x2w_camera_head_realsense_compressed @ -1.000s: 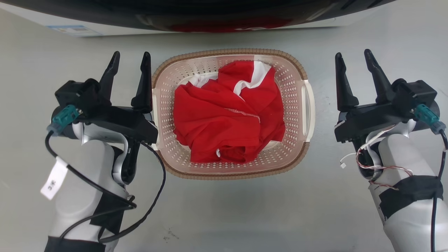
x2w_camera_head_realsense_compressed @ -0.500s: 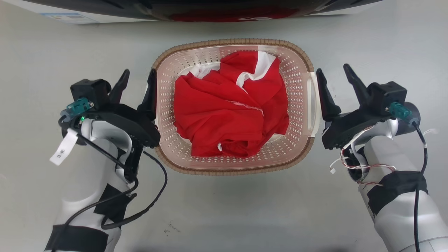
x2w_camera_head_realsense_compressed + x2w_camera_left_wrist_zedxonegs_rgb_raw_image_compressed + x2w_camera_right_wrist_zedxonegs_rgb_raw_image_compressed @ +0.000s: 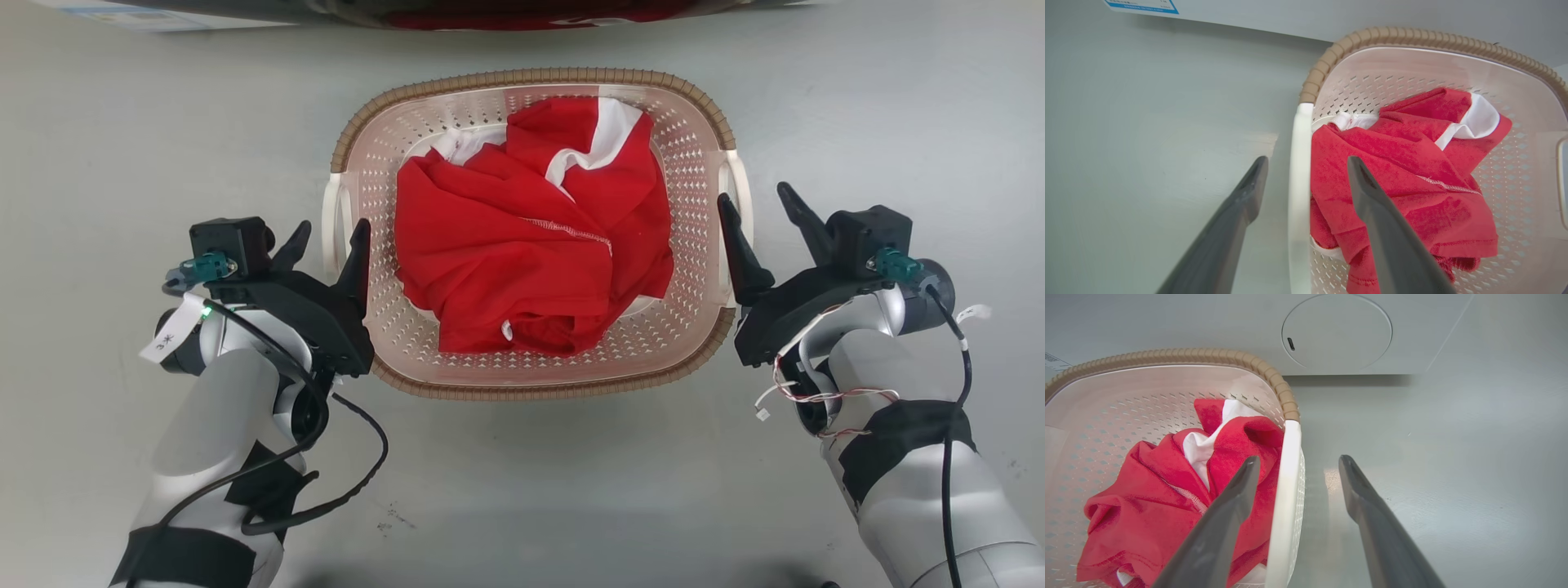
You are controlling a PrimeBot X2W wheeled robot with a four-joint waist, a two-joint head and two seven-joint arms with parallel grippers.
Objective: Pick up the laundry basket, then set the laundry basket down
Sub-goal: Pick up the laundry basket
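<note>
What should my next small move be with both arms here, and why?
Probably close both at once: the left end effector is open astride the left white handle, and the right end effector is open astride the right white handle of the laundry basket. Neither grips yet, so lifting now would likely miss.

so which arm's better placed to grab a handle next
neither clearly, and lifting the laundry basket likely takes both: the left fingers are open astride its left handle, and the right fingers are open astride its right handle
</note>
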